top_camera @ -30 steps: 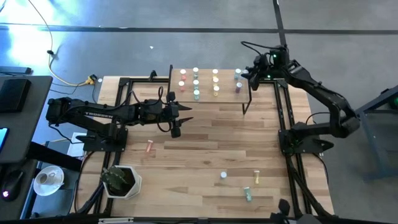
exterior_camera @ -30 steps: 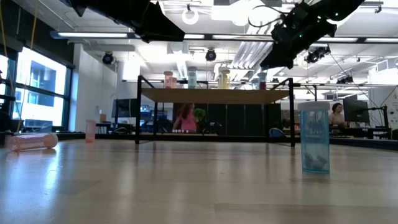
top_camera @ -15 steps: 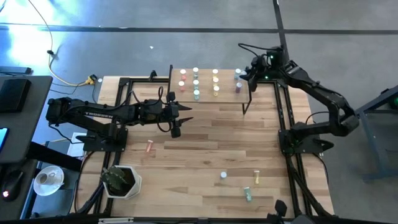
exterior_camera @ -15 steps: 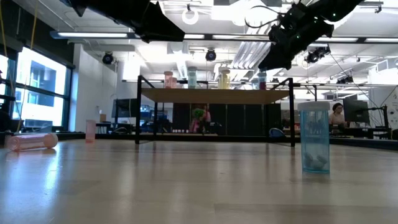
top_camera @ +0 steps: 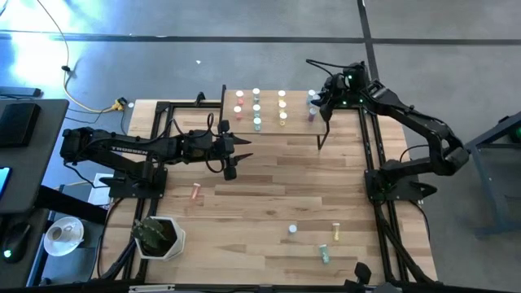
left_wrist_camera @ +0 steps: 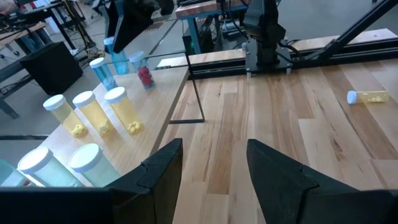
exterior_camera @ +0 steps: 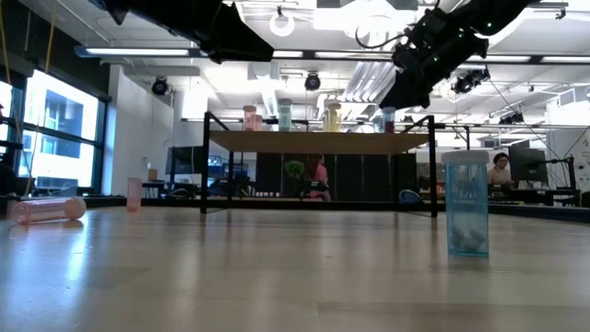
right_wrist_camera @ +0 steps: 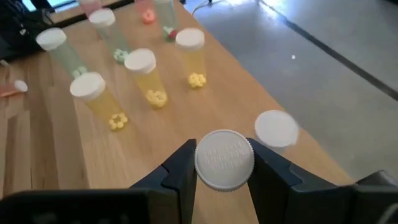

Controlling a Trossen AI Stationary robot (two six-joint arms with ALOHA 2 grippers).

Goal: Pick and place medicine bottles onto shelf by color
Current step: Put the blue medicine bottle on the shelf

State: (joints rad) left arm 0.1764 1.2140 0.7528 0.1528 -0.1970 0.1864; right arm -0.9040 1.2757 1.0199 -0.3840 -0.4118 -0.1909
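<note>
The shelf [top_camera: 273, 122] stands at the table's far middle, with several white-capped medicine bottles upright on it: yellow ones [right_wrist_camera: 149, 78], green ones [right_wrist_camera: 62, 50] and a blue one [left_wrist_camera: 102, 68]. My right gripper [right_wrist_camera: 224, 155] hangs over the shelf's right end [top_camera: 319, 102], shut on one more bottle. Only that bottle's white cap [right_wrist_camera: 224, 159] shows. My left gripper [left_wrist_camera: 214, 165] waits open and holding nothing, near the shelf's near left corner [top_camera: 238, 153]. My right gripper pinches the bottle between its two fingers [right_wrist_camera: 181, 168], one on each side just under the white cap [right_wrist_camera: 224, 143]. The fingers slant down from the table's right. The cap hides the body, and I cannot tell whether the base touches the shelf.
On the tabletop lie a pink bottle [top_camera: 195, 192] at the left and a green one [top_camera: 325, 253] at the near right. A blue bottle [top_camera: 292, 231] and a yellow one [top_camera: 334, 231] are near it. A white plant pot [top_camera: 159, 236] stands near left.
My right gripper has moved a little toward the table's left, farther in over the shelf's right end, still shut on its bottle.
</note>
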